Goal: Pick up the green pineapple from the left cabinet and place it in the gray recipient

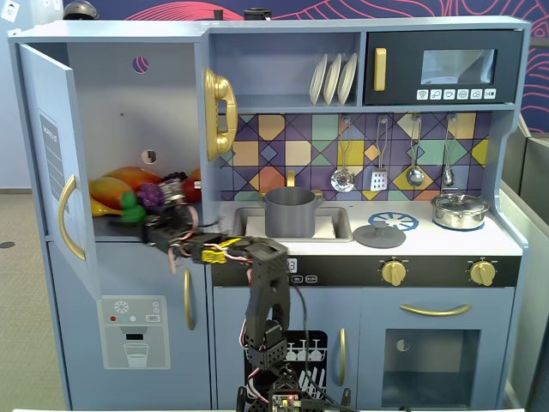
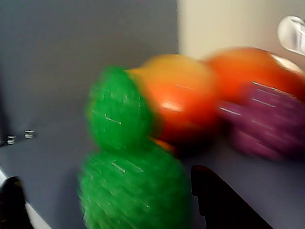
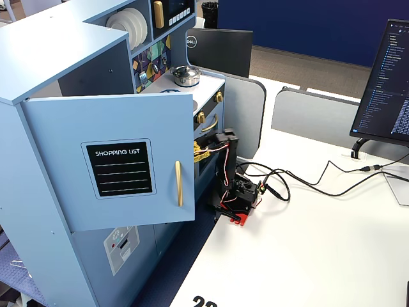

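Note:
The green pineapple (image 1: 130, 209) stands on the shelf of the left cabinet (image 1: 120, 103), whose door (image 1: 50, 163) is swung open. In the wrist view the pineapple (image 2: 128, 162) is blurred and fills the lower middle, crown up. My gripper (image 1: 144, 221) reaches into the cabinet from the right. It is open (image 2: 102, 191), with one dark finger on each side of the pineapple's body and a gap on the left side. The gray recipient (image 1: 290, 212) sits in the sink, empty as far as I can see. In a fixed view the door (image 3: 115, 166) hides the cabinet's inside.
A purple grape bunch (image 1: 153, 196) and orange-yellow fruit (image 1: 129, 180) lie just behind the pineapple, close in the wrist view too (image 2: 186, 105). A gray lid (image 1: 379, 234) and a steel lidded pot (image 1: 460, 209) stand on the counter. The black microwave (image 1: 442, 67) is above.

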You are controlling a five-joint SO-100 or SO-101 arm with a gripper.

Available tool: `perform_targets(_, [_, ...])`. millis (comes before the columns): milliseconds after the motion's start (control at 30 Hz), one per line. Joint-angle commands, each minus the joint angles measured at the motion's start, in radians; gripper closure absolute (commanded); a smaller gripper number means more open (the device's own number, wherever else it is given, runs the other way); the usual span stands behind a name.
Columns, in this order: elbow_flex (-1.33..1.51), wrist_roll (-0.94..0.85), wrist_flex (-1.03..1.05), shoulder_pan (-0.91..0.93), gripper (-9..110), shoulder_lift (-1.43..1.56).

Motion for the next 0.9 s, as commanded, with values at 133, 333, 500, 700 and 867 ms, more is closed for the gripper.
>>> perform_targets(133, [-0.115,-0.167,-0.135,-0.071,102,0.057])
perform_targets(333, [0.290,-0.348,-0.041,-0.153,102,0.638])
perform_targets(500, [0.558,-0.387,0.098,-0.104,102,1.129])
perform_targets(700, [0.514,-0.110,0.348,0.383,102,1.350])
perform_targets(867, [0.314,0.052,0.627,0.723,101,1.232])
